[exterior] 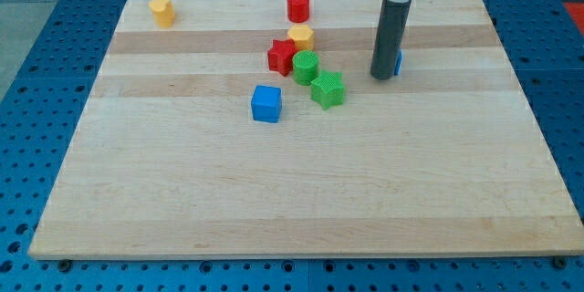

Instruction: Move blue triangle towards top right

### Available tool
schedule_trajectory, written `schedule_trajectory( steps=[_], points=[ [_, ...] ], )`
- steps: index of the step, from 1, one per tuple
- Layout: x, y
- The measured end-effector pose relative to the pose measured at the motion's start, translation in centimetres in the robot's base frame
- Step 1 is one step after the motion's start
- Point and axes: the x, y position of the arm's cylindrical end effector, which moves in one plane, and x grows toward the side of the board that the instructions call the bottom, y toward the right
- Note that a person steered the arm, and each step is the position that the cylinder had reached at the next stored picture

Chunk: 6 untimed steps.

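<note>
One sliver of the blue block [398, 61] showed at the view's right of my tip [380, 76], touching it, so you could not judge its shape.

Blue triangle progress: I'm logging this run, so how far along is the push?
Done: my tip has reached the blue triangle, which peeks out at the rod's right. In hand: the push, contact unclear. Left: it sits right of centre, short of the board's top-right corner.
</note>
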Motion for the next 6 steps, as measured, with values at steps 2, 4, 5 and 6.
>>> schedule_trajectory(
  steps=[2,4,5,6],
  points=[
    [-2.9,3.3],
    [-6.0,2.7],
    [-6.7,2.6],
    [-7.0,3.9]
  ],
)
